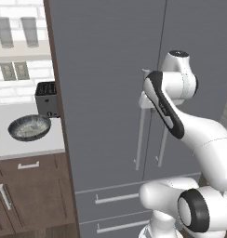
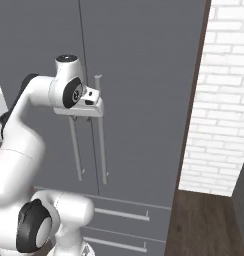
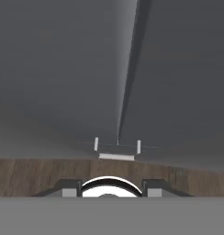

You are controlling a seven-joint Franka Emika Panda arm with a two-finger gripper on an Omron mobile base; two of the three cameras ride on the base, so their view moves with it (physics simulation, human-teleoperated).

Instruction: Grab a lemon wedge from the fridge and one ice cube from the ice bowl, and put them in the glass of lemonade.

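From my seat, the ice bowl (image 1: 29, 128) sat on the counter (image 1: 36, 144) at 9 o'clock, with the toaster (image 1: 46, 99) behind it. The fridge (image 1: 110, 93) doors were shut. My gripper (image 2: 86, 118) hung at the handles (image 2: 101, 130); couldn't tell its jaw state.

The fridge (image 1: 106, 93) is plain flat grey, its long bar handles (image 1: 141, 135) a paler grey. The ice bowl (image 1: 29, 127) has a dark rim and a speckled whitish-grey inside. The toaster (image 1: 46, 99) is black, the bench (image 1: 36, 144) white, the cabinets (image 1: 31, 195) brown wood, the brick wall (image 2: 214, 100) white.
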